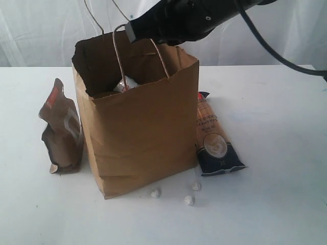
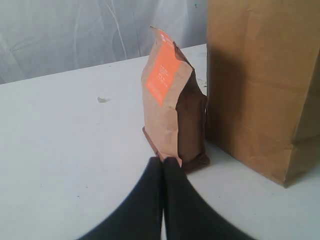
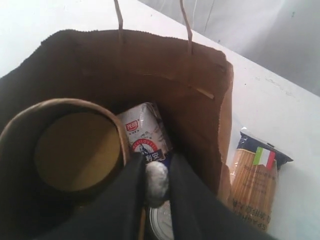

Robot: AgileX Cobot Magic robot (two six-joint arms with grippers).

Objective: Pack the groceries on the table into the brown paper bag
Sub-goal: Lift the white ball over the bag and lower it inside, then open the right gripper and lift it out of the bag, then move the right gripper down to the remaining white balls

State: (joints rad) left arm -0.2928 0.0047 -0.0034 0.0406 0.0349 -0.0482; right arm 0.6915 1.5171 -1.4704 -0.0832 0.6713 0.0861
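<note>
A: Anything left outside the brown paper bag [image 1: 143,138]?

B: Five, by the look of it. One dark-brown pouch [image 1: 61,130], upright on the table [image 1: 276,204] just beside the bag's left wall. One long orange-navy packet [image 1: 217,140], lying on the table beside the right wall. Three small white lumps, on the table near the bag. Already inside: gold-lidded clear jar [image 3: 75,150], small white-blue carton [image 3: 146,131], silver-lidded clear can [image 3: 161,224] (only a sliver of lid on show).

A: And the grippers?

B: As for the left gripper [image 2: 163,160]: pressed together, empty, raised well over the table, facing the pouch. As for the right gripper [image 3: 157,165]: just above the bag's mouth, pinched on a small pale lump [image 3: 156,186]. A cap or a wad, cannot tell which.

A: Handling the pouch?

B: Probably light, soft-sided and crinkly. Apt to buckle or tip if nudged at the base. Better to open wide and pinch across the folded top, or around the narrow waist.

A: The packet?

B: Looks like dry pasta, so likely brittle, in a slick wrapper. Best taken mid-length, gently, then stood on end to go in.
</note>
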